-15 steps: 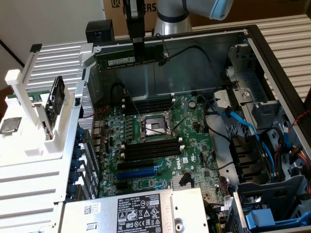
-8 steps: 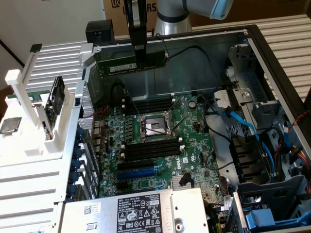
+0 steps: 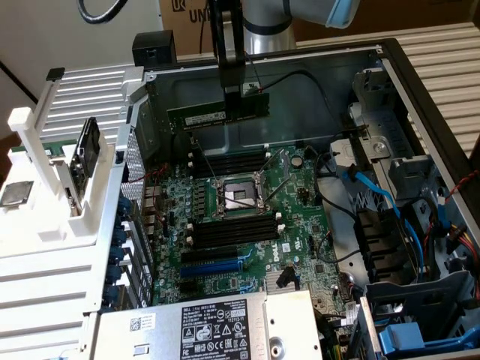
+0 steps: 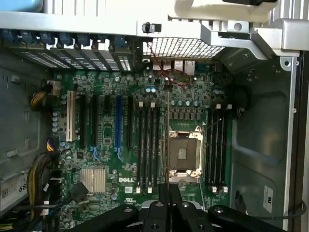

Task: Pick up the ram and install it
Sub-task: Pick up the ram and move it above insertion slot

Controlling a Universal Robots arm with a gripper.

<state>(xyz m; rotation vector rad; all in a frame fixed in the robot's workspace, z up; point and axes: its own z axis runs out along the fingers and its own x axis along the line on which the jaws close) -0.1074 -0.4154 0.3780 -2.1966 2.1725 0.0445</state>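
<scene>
End effector is clamped shut on the ram, gripping it near the middle of its top edge. The stick hangs in the air inside the case, above the near bank's side of the socket, clear of the board, not seated in anything yet.

My take on doing this bit right: the stick looks roughly parallel to the slots, so hold that line. Pick one slot and centre over it, because the neighbours sit really tight together. From the wrist view, the socket with a bank on either side makes a handy reference. Can't tell if the end clips are open or which way the notch faces, so I'd check both.
</scene>
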